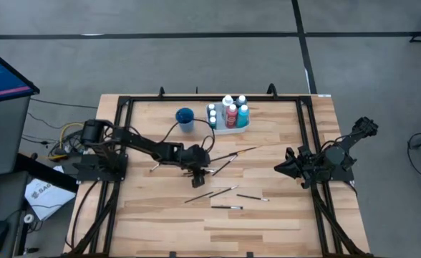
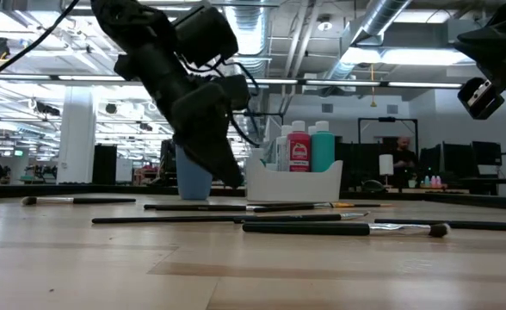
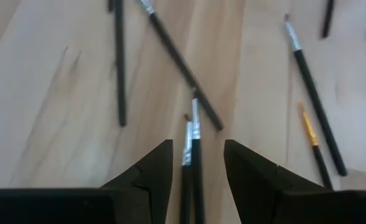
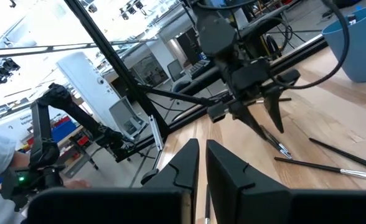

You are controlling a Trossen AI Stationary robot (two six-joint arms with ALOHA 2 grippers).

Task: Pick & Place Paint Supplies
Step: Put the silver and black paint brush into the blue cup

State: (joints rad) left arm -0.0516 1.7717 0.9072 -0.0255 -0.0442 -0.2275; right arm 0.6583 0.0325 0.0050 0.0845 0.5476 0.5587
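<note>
Dark left fingers (image 3: 197, 180) open astride paintbrushes (image 3: 192, 155), right fingers (image 4: 200, 163) closed, bottle labels unreadable

The cup (image 1: 185, 119) is blue and the tray (image 2: 293, 182) is white. The bottles (image 2: 310, 146) are red and teal, the paintbrushes (image 1: 224, 190) dark.

You have open table (image 1: 268, 222) along the frame's bottom — scattered paintbrushes (image 1: 228, 192) at centre, tray (image 1: 232, 129) and blue cup (image 1: 185, 119) block top-centre.
</note>
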